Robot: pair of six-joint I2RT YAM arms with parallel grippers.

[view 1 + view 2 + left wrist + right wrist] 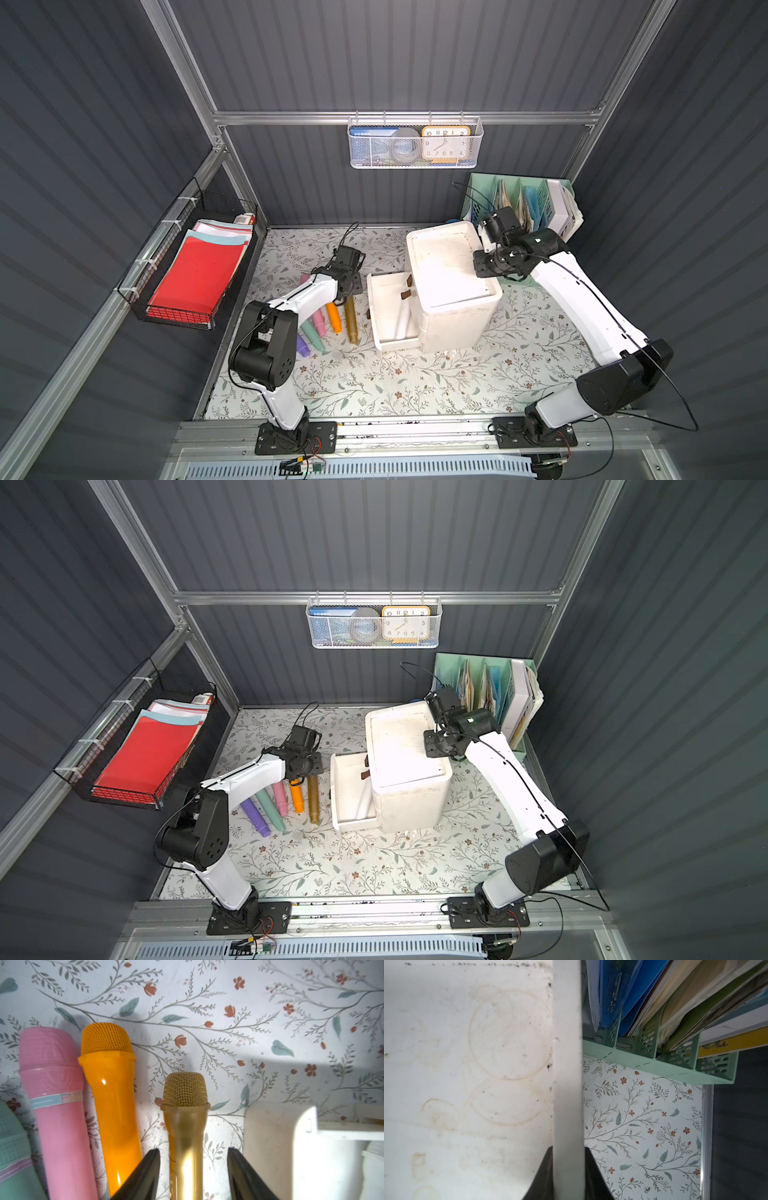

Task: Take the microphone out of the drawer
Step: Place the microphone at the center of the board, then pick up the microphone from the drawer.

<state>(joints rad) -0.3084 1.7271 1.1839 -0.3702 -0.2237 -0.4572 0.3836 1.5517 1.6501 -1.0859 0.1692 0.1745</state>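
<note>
Looks like a robot lab cell dressed up as a home-office desk, not a real office. Giveaways: grey ribbed panel walls [395, 54] on an aluminium frame [291, 117] boxing it all in, plus a left arm [307, 297] and a right arm [582, 299] bolted to a metal rail [415, 434] along the front edge. The office stuff is set dressing: floral liner on the bench [415, 386], a mesh basket [415, 166] on the back wall with a clock [445, 143] in it, a green file rack [482, 187] stuffed with folders [532, 203], a black wire tray [178, 322] of red paper [195, 278], and a white drawer unit [457, 324].
</note>
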